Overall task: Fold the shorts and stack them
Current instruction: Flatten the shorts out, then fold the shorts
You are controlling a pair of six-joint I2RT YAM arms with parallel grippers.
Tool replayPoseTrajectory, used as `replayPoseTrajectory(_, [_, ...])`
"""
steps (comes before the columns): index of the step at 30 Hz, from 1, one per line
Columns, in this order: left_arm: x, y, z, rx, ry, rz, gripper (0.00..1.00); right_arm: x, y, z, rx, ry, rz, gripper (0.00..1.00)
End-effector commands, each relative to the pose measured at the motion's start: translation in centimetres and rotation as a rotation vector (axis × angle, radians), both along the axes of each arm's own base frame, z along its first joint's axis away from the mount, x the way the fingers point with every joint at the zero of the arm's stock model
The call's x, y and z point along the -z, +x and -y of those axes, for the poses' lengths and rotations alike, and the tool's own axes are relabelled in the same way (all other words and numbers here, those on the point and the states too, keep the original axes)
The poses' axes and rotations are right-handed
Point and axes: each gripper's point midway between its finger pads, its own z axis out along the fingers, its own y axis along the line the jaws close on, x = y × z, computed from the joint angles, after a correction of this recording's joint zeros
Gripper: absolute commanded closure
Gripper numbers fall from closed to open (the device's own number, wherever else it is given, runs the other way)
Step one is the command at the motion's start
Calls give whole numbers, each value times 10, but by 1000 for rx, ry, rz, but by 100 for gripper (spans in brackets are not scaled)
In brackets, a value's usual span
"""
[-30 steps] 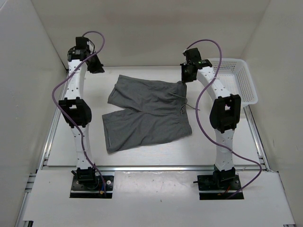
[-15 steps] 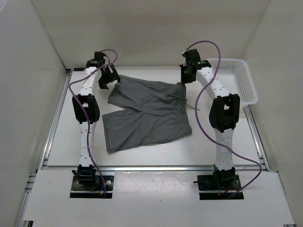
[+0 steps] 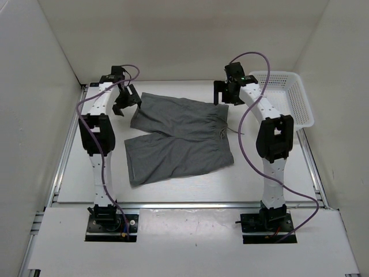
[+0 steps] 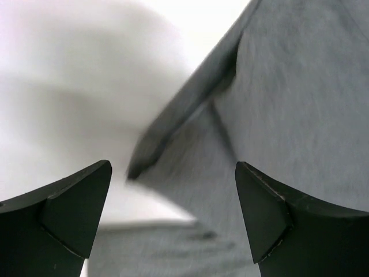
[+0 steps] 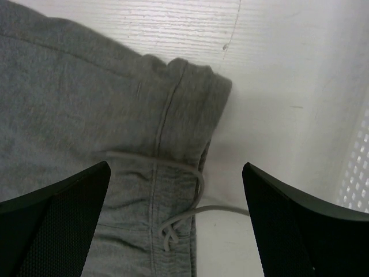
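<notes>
In the middle of the table (image 3: 75, 167), the shorts (image 3: 179, 138) are laid out flat, nothing folded yet. Both grippers are spread wide with nothing pinched: left gripper (image 3: 127, 107) at the 10 o'clock corner, right gripper (image 3: 226, 97) at 2 o'clock. First fold is probably next, so corners need to be grabbed.

text: none readable | labels: none | brands: none | numbers: none | signs: none

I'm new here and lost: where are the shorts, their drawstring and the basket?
shorts (image 3: 179, 138), top view, middle of the fabric.
drawstring (image 5: 173, 163), right wrist view, cord across the waistband.
basket (image 3: 277, 73), top view, far rim.
</notes>
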Motion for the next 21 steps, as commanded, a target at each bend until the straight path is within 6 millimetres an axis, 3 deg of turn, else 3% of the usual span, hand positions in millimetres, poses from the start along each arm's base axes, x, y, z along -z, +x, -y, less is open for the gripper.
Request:
replayPoseTrajectory(1, [-116,-34,-23,-79,91,180,0,-60,-16,5,30,60,106,0])
replayPoseTrajectory(2, [-118,-47,-30,-105,98,169,0,-81,-25,5,36,91,145,0])
replayPoseTrajectory(3, [-141,-64,-33,-112,106,204,0,-87,-30,1,32,105,165,0])
replayPoseTrajectory(4, [-119,-87,-41,-155,109,132,0,-88,-38,-4,27,112,165,0])
replayPoseTrajectory(7, [-124,-129,-55,-226,117,126,0,-82,-69,1,27,112,141,5])
replayPoseTrajectory(8, [-100,-153,-50,-223,99,50,0,-77,-84,3,24,124,122,9])
replayPoseTrajectory(9, [-103,-167,-47,-217,83,54,0,-73,-96,-3,0,133,105,22])
replayPoseTrajectory(10, [-81,-189,-42,-214,66,-18,1,-69,-108,-9,-10,155,82,32])
replayPoseTrajectory(11, [-74,-202,-26,-191,17,-45,1,-59,-127,-10,-21,159,49,45])
replayPoseTrajectory(12, [-67,-214,-18,-185,-8,-71,3,-53,-137,-8,5,171,26,66])
replayPoseTrajectory(13, [-69,-226,-5,-170,-42,-62,5,-54,-153,-11,4,193,12,74])
replayPoseTrajectory(14, [-44,-255,4,-194,-77,-152,7,-47,-164,-9,18,206,-13,79])
replayPoseTrajectory(15, [-39,-267,18,-190,-139,-171,9,-20,-189,-7,28,218,-101,82])
replayPoseTrajectory(16, [-41,-279,21,-207,-163,-163,10,-12,-203,-8,64,252,-143,82])
replayPoseTrajectory(17, [-24,-302,24,-252,-170,-221,14,-16,-214,-8,71,290,-134,82])
replayPoseTrajectory(18, [-22,-312,29,-271,-200,-236,15,5,-234,-4,94,293,-191,75])
replayPoseTrajectory(19, [-26,-322,31,-287,-220,-222,15,1,-246,-4,120,333,-192,62])
replayPoseTrajectory(21, [-17,-343,35,-327,-229,-251,15,6,-262,-5,132,377,-220,46])
